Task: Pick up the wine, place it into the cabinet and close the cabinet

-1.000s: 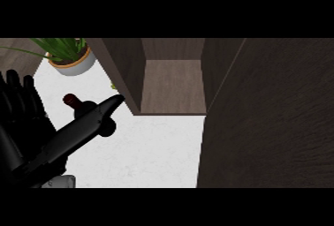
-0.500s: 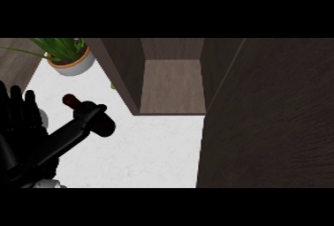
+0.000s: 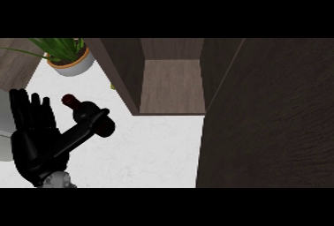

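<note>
- So we've got one robot hand in view, the left one, coming up from the lower left corner of the head view.
- Its fingers are straight and pointing up toward the top of the view, spread a bit, so we'd call it open; nothing is wrapped in it.
- The thumb sticks out up and to the right, and its tip overlaps the wine bottle from our angle. Whether it's actually touching the bottle or just passing over it, we can't tell.
- The wine bottle is standing upright on the white surface, just right of the straight fingers. Its dark red cap end points up-left and the dark body runs down-right, partly hidden by the thumb.
- So the bottle is on the thumb side of the robot hand, sitting in the gap between fingers and thumb rather than being gripped.
- The cabinet is up and to the right of the bottle, and we're looking into its brown inside; the bottle is outside it, near its lower left corner.
- A big dark wood-grain panel, the cabinet door, fills the right side of the view.
- A potted plant in a white pot sits at the upper left, above the bottle and well apart from it.
- We don't see the right robot hand anywhere.
</note>
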You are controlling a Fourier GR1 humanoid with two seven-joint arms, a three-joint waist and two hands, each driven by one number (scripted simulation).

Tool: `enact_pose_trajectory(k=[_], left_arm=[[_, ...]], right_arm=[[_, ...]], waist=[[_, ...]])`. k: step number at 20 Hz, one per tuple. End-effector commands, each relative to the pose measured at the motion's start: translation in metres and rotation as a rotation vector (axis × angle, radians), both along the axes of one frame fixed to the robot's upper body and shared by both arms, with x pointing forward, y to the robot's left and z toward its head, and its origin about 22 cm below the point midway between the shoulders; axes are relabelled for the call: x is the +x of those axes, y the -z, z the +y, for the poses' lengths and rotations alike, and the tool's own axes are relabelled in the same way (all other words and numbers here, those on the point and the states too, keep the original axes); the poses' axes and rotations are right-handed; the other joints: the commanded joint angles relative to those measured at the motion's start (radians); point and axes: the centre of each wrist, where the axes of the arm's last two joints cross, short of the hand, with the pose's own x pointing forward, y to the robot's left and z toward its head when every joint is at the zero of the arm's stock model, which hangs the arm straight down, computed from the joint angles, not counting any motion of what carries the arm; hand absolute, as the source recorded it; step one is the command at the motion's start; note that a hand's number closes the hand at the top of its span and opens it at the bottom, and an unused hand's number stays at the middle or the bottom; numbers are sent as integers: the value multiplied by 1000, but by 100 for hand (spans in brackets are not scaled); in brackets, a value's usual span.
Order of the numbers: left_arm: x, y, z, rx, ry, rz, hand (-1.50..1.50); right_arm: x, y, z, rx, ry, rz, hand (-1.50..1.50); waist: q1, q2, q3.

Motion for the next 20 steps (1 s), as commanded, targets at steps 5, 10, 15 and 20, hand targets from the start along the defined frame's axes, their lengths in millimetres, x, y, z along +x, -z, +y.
enact_pose_trajectory(k=[5, 10, 15, 20], left_arm=[[-16, 42, 26, 25, -61, 8, -150], [9, 65, 38, -2, -57, 24, -150], [12, 77, 40, -12, -50, 27, -150], [7, 93, 27, -9, -30, 53, -150]], right_arm=[[-19, -15, -1, 45, -25, -36, -150], [-23, -18, -7, 30, -59, -45, -150], [-22, -17, 4, 62, -25, -44, -150], [-22, -20, -16, 28, -35, -56, -150]], waist=[[8, -1, 1], [2, 0, 1], [4, 0, 1], [2, 0, 2]])
